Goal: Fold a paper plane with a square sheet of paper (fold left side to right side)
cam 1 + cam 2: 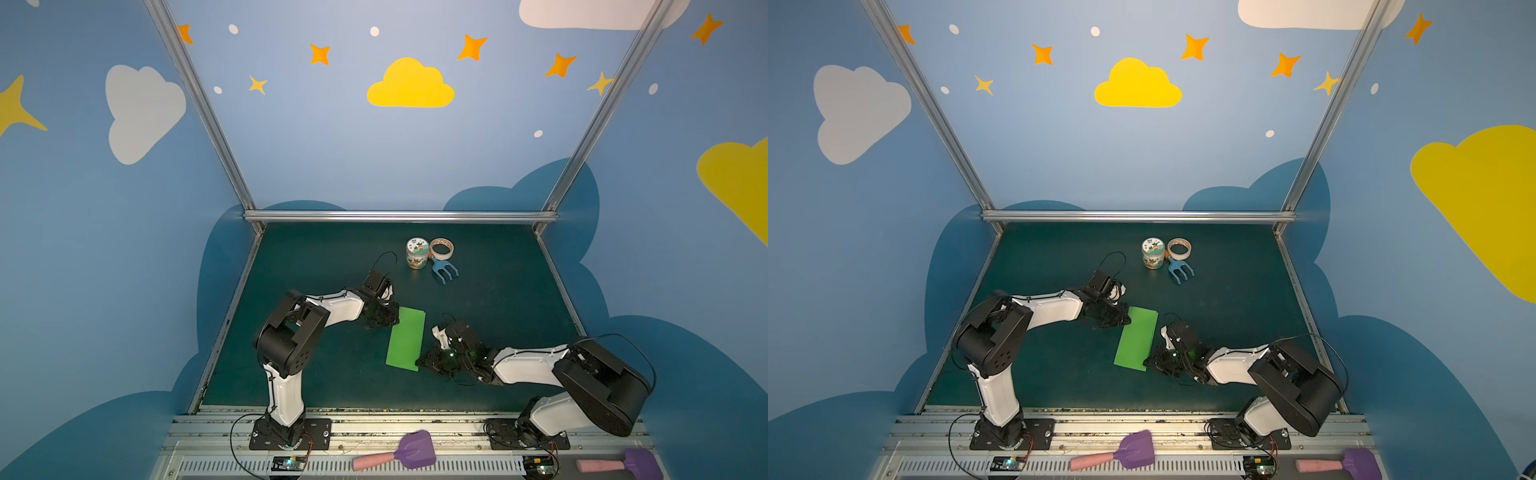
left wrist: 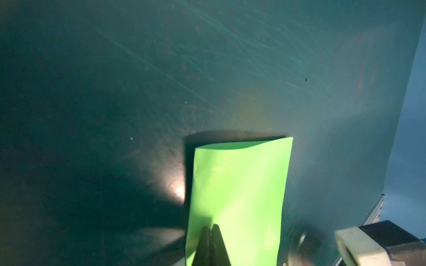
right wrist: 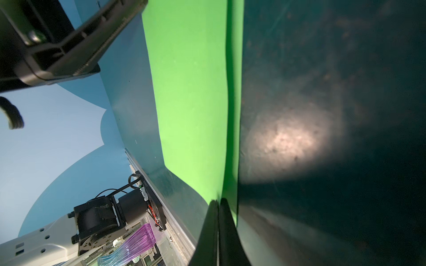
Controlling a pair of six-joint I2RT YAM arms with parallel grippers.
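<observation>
The paper (image 1: pixel 406 338) (image 1: pixel 1137 338) is lying near the middle of the table (image 1: pixel 332 257) (image 1: pixel 1059 257), folded into a narrow strip. Its long sides are running roughly from 12 to 6 o'clock, leaning slightly toward 1 o'clock at the far end.

The left gripper (image 1: pixel 394 319) (image 1: pixel 1125 319) is reaching in from 9 o'clock and sitting at the strip's 11 o'clock corner. In the left wrist view its gripper (image 2: pixel 211 226) is showing both fingers pressed together, with the tips over the green paper (image 2: pixel 237 195). The strip's far end is bowing up a little and casting a shadow. Whether a layer is being pinched cannot be told.

The right gripper (image 1: pixel 419 362) (image 1: pixel 1147 362) is coming in from 3 o'clock and meeting the strip's 5 o'clock corner. In the right wrist view the gripper (image 3: pixel 218 201) is likewise squeezed closed at the edge of the paper (image 3: pixel 191 92), where the upper layer is curling slightly off the lower one. Whether paper is caught between the fingers cannot be told.

Well apart, toward 12 o'clock, a jar (image 1: pixel 417 252) (image 1: pixel 1152 252) is standing just beside a tape roll (image 1: pixel 441 248) (image 1: pixel 1179 248), with a blue rake (image 1: pixel 444 270) (image 1: pixel 1181 270) lying at their 6 o'clock side.
</observation>
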